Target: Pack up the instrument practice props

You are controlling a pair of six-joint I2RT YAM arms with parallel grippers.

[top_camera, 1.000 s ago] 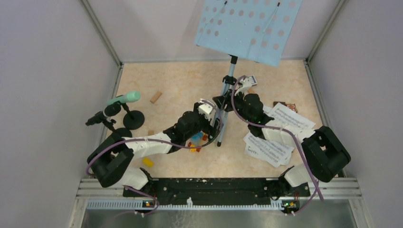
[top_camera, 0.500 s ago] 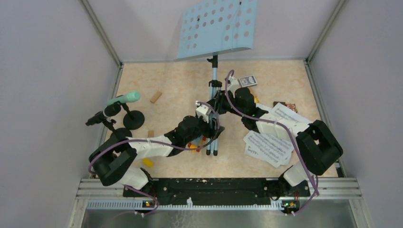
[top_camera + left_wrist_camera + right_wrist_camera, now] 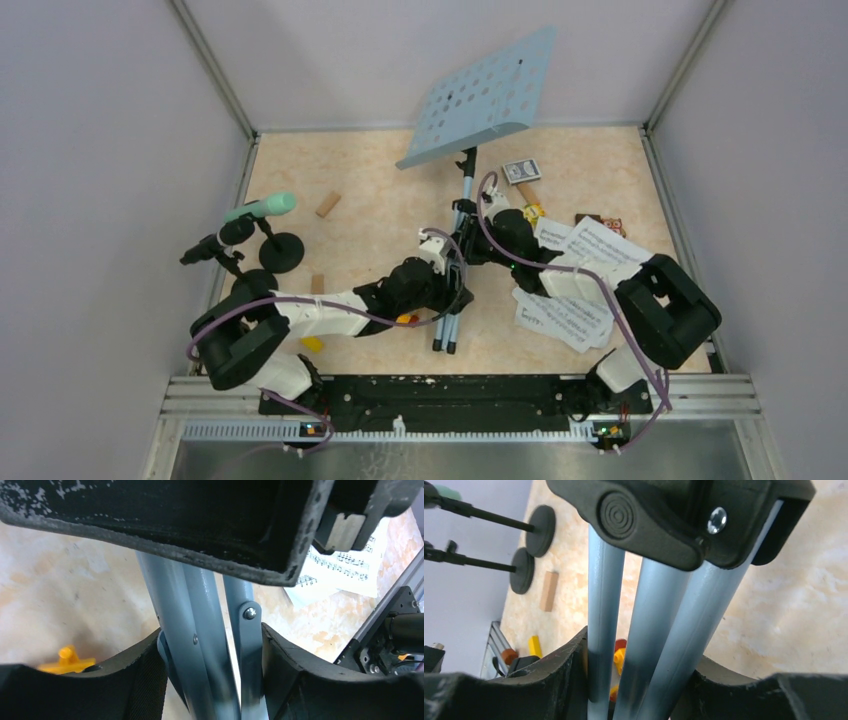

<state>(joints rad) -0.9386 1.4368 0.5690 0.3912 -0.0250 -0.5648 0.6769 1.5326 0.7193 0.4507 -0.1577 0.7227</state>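
The pale-blue perforated music desk (image 3: 485,97) sits tilted on its silver tripod pole (image 3: 460,215), which leans toward the back. The folded tripod legs (image 3: 446,330) point to the near edge. My left gripper (image 3: 447,272) is shut on the folded legs (image 3: 210,645). My right gripper (image 3: 468,248) is shut on the pole's tubes (image 3: 659,630) just below the black clamp (image 3: 649,520). White sheet-music pages (image 3: 570,305) lie at the right. A mint-green microphone (image 3: 262,208) and a black microphone (image 3: 205,248) rest on two black round-based holders (image 3: 282,252) at the left.
Tan wooden blocks (image 3: 327,204) lie on the floor at the left. Colourful toy bricks (image 3: 311,343) lie near the left arm and under the stand (image 3: 621,657). A card box (image 3: 521,169) lies at the back right. Grey walls close in the floor on three sides.
The stand has swung: the desk moved left, then tilted over toward the right, and the pole leans more. The left gripper closed on the tripod, the right stayed shut on it, and both moved nearer with it.
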